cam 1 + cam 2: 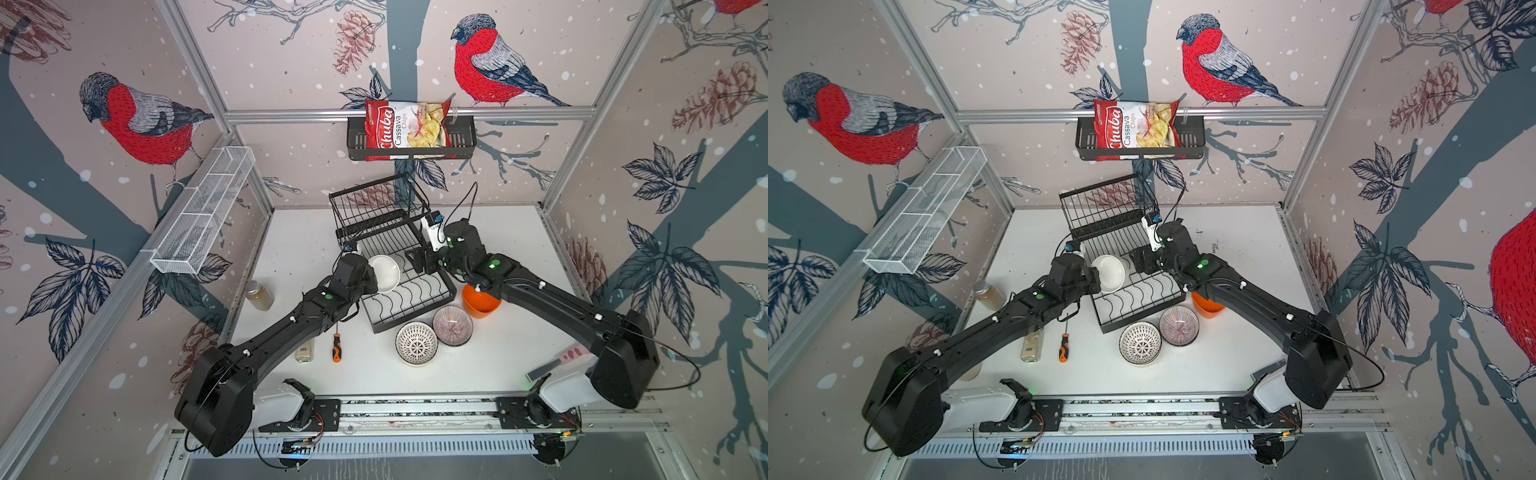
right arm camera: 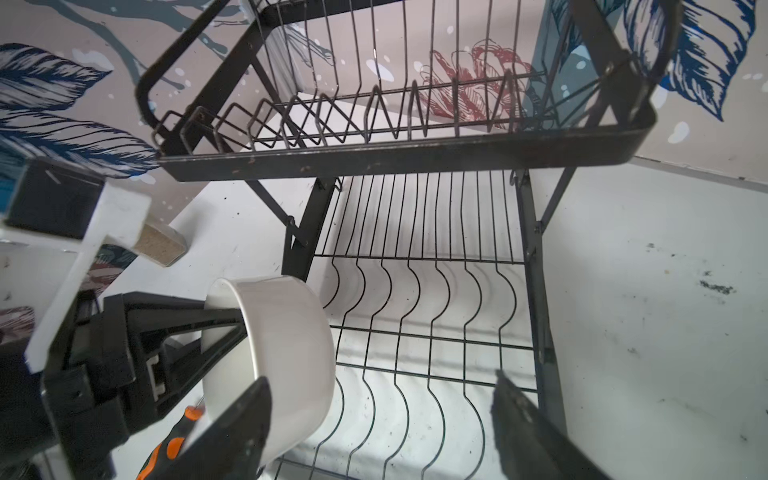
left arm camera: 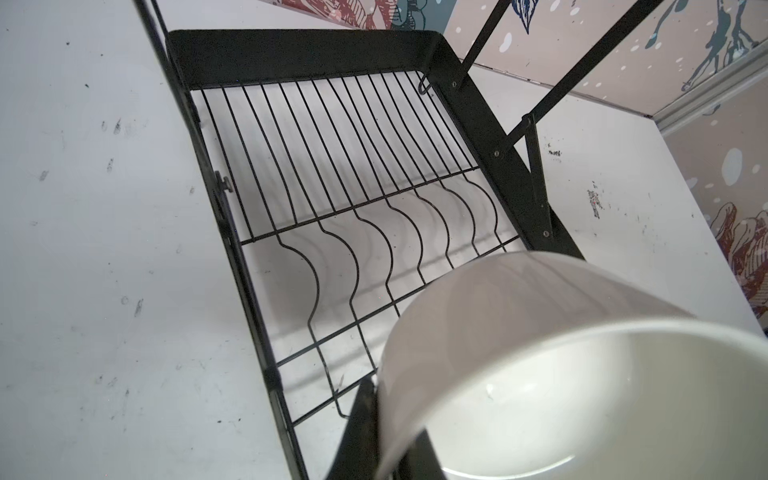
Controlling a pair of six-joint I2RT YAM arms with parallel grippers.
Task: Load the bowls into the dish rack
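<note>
White bowl (image 2: 286, 353) tilted on edge over the near left of the dish rack's (image 1: 411, 299) lower tray, its rim clenched by the left gripper (image 2: 230, 322). Contact with the wires cannot be told, and the left wrist view crops the bowl. Right gripper (image 2: 380, 428) is released, jaws wide and empty above the tray. On the bench (image 1: 511, 241), an orange bowl (image 1: 480, 307) is half hidden beneath the right arm. The black-and-white bowl (image 1: 416, 343) and purple-striped bowl (image 1: 452, 325) are fully visible.
</note>
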